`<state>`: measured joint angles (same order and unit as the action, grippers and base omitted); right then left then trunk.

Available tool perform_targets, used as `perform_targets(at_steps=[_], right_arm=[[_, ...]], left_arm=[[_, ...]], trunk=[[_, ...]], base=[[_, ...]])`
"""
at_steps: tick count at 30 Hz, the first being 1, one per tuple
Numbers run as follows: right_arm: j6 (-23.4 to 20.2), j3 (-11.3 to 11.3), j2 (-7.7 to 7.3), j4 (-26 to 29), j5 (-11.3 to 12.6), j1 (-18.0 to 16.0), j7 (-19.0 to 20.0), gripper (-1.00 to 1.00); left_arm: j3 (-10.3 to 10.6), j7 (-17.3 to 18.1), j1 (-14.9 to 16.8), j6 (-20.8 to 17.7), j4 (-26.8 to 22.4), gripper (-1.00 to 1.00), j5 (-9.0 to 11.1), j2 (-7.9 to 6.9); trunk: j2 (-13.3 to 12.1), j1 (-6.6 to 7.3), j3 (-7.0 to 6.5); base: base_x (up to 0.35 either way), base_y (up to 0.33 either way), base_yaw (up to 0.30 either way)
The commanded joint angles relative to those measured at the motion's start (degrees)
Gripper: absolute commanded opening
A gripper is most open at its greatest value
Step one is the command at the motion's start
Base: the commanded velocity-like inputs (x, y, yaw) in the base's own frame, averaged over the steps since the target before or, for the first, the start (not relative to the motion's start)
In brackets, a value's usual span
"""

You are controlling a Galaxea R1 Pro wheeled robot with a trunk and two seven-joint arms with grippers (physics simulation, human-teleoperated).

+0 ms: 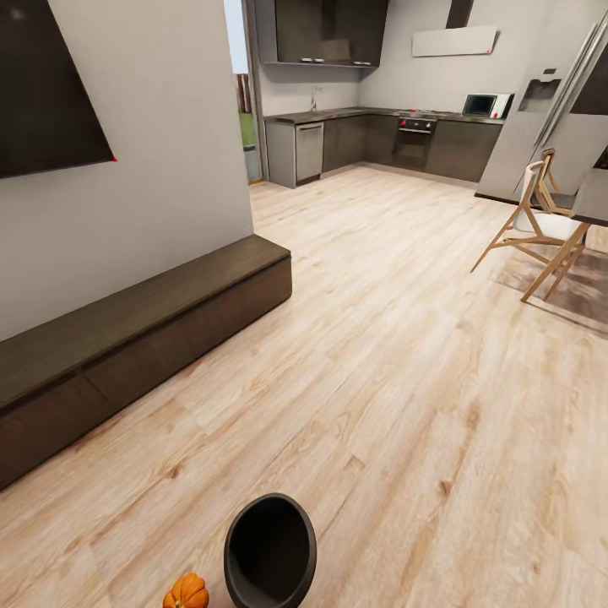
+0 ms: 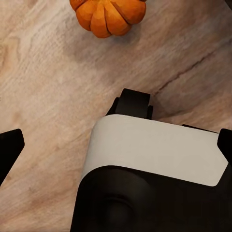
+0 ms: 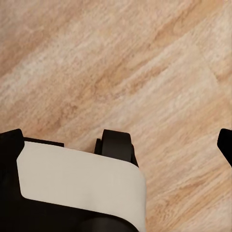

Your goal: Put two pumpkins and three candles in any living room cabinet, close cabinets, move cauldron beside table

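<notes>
Both your grippers hang over bare wood floor (image 1: 405, 355) with fingers spread wide and nothing between them: the left gripper (image 2: 116, 140) points toward a pumpkin (image 2: 107, 17), well short of it, the right gripper (image 3: 118, 140) over plain planks. Your head view has that pumpkin beside the black cauldron (image 1: 270, 553), both near you, and the closed cabinet (image 1: 127, 338) along the wall on your left. No writing is readable anywhere.

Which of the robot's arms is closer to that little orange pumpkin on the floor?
Left. The pumpkin lies on the floor just ahead in the left wrist view; the right wrist view shows bare planks, no pumpkin.
</notes>
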<state>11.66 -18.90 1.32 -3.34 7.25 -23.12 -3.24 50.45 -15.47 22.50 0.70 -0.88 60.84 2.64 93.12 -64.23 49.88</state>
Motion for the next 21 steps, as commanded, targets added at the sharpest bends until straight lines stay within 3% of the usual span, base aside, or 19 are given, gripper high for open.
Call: perform_targets(at_steps=[1,11,21], right_arm=[[0.0,0.0,0.0,0.0,0.0,0.0,0.0,1.0],[0.0,0.0,0.16,0.3,0.0,0.0,0.1,1.0],[0.0,0.0,0.05,0.4,0.4,0.0,0.0,1.0]], left_arm=[[0.0,0.0,0.0,0.0,0.0,1.0,0.0,0.0],[-0.1,0.0,0.0,0.0,0.0,1.0,0.1,-0.15],[-0.1,0.0,0.0,0.0,0.1,1.0,0.2,-0.17]], trunk=[[0.0,0.0,0.0],[0.0,0.0,0.0],[0.0,0.0,0.0]], base=[[0.0,0.0,0.0],[0.0,0.0,0.005],[0.0,0.0,0.247]])
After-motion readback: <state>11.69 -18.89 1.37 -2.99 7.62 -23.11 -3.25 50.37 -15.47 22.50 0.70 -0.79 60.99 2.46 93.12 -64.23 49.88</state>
